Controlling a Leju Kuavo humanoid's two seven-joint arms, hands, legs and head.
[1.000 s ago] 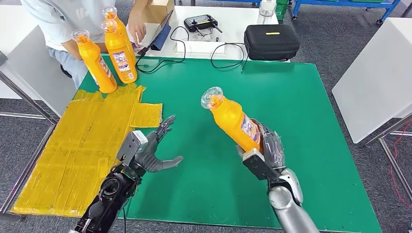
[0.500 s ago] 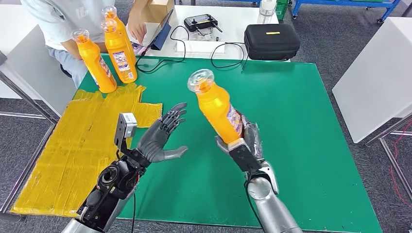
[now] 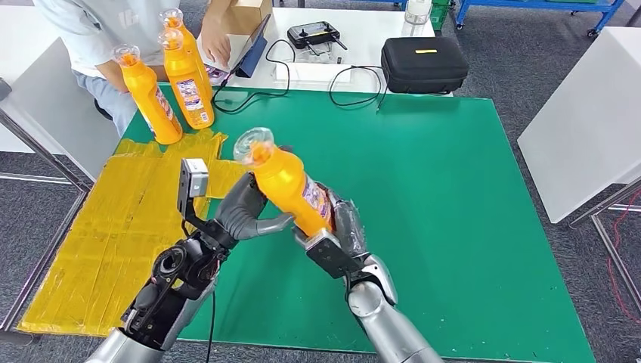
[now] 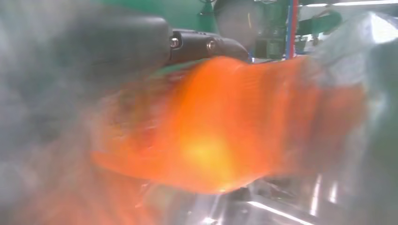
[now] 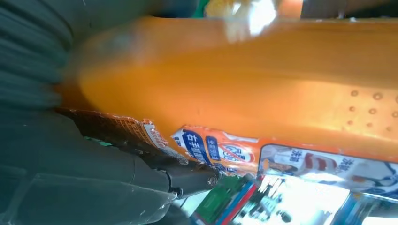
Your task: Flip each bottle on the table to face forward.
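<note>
Above the green tabletop point(image 3: 453, 189), slightly left of its middle, the robot's right hand point(image 3: 340, 234) grips the lower body of an orange bottle point(image 3: 291, 185), tilted with its clear cap pointing up and to the left. The left hand point(image 3: 243, 213) reaches in beside it, fingers spread against the bottle's side and thumb beneath, seemingly positioned to take it over or help turn it so the label faces forward; whether that hand has actually closed on it cannot be told. Three more orange bottles point(image 3: 155, 98) stand upright at the far left corner, near a seated person point(image 3: 98, 30).
</note>
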